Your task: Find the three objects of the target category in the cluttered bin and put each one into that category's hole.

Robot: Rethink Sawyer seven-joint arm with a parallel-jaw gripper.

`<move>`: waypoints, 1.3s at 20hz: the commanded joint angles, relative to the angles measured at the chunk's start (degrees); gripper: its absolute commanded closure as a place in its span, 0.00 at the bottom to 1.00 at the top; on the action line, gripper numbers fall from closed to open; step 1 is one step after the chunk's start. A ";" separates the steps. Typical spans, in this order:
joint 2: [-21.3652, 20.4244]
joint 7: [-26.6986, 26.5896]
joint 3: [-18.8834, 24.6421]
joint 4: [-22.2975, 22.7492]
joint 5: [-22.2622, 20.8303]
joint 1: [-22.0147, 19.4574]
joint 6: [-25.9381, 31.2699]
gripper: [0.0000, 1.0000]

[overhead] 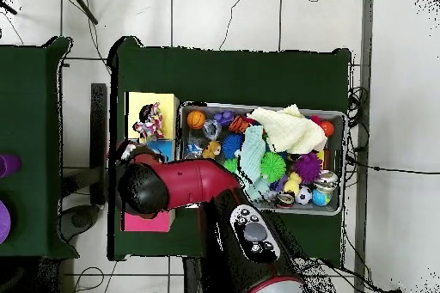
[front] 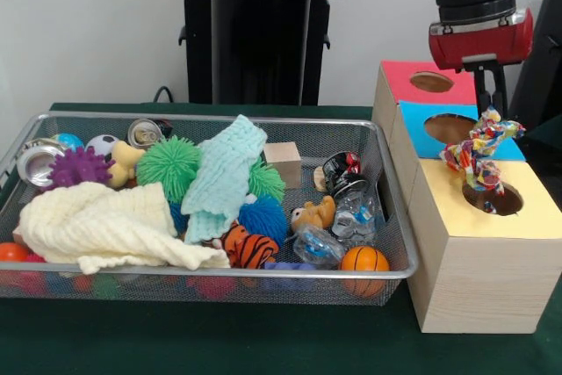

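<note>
1. A knotted bundle (front: 479, 154) (overhead: 149, 121) of whitish fabric with red, blue and yellow spots hangs over the round dark hole (front: 493, 198) in the yellow-topped wooden box (front: 474, 261), its lower end dipping in.
2. The gripper (front: 486, 107) is above the bundle, clamped on its top.
3. The wire-mesh bin (front: 399, 243) (overhead: 337, 208) holds spiky rubber balls, a cream knit cloth (front: 97, 226), a mint cloth (front: 224, 173) and a striped plush (front: 248, 248), crowded to the rim.
4. No writing is legible.
</note>
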 commanded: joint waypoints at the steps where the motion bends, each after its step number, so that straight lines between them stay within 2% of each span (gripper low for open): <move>1: 4.30 6.51 1.55 0.01 0.58 -3.30 -6.67 1.00; 6: 3.87 4.84 -3.59 -3.83 -2.81 -0.58 -11.41 1.00; 9: 4.27 5.31 -5.35 -5.35 -2.39 0.60 -15.79 1.00; 13: 5.71 5.32 -6.60 -7.15 -1.05 1.68 -20.11 1.00; 20: 6.60 4.89 -7.18 -8.52 0.13 2.09 -21.72 1.00; 26: 11.10 4.76 -8.37 -9.07 -1.13 2.74 -25.09 1.00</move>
